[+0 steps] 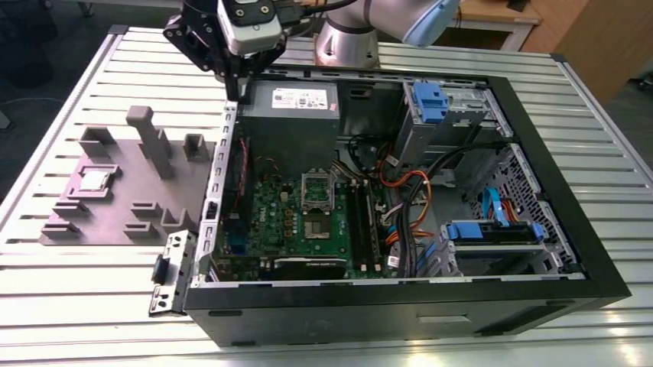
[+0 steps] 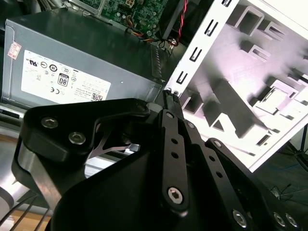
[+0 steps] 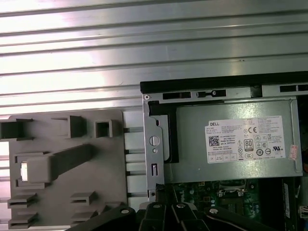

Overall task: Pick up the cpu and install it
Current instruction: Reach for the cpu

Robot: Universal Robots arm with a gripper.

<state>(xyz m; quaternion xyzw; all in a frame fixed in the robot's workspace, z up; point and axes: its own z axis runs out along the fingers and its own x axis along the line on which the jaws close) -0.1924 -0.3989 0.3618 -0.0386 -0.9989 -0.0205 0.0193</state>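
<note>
The pincer point(image 1: 243, 93) hangs narrow and empty over the case point(image 1: 357, 313) corner, well apart from the cpu point(image 1: 95, 180), which lies flat in the grey fixture point(image 1: 102, 223). A good grasp likely means clearing the tall posts point(image 1: 151, 138) and squaring to the chip's edges.

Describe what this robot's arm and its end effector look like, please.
The arm is a silver-grey tube with a pale blue joint cap. Its end effector is matte black, built of jointed bars pinned with silver hex bolts, and a silver-white box is mounted on it.
</note>
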